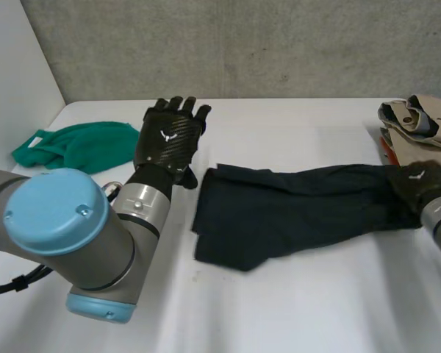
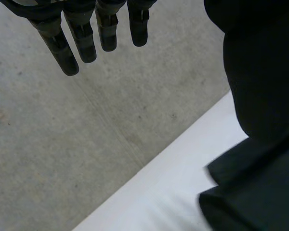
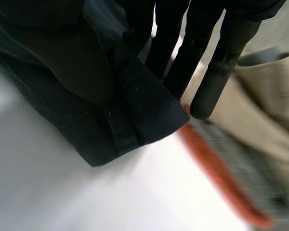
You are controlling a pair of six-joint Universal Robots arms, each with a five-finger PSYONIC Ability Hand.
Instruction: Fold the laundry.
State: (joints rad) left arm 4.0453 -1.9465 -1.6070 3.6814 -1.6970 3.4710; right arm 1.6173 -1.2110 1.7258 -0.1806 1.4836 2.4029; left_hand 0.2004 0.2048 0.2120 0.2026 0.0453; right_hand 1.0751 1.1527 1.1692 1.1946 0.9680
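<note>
Head view: The robot's left hand (image 1: 169,138) hangs above the white surface (image 1: 294,309) with its fingers straight and spread, holding nothing, just left of a dark garment (image 1: 279,209) stretched out across the middle. A green cloth (image 1: 81,145) lies crumpled at the far left, well apart from the garment. The right hand (image 1: 419,184) sits at the garment's right end, near a heap of beige clothes (image 1: 422,118) with an orange item (image 1: 384,151) under it.

Left wrist view: The left hand's fingers (image 2: 67,50) point straight out, relaxed and empty, with a grey concrete wall (image 2: 62,144) beyond them. The dark garment (image 2: 260,96) lies beside the hand, on the surface (image 2: 173,192).

Right wrist view: The right hand (image 3: 202,53) reaches over a hemmed end of the dark garment (image 3: 135,110), which lies against its palm side above the surface (image 3: 86,202). The hand grips the cloth. The beige clothes (image 3: 260,120) and the orange item (image 3: 216,168) lie just past it.
</note>
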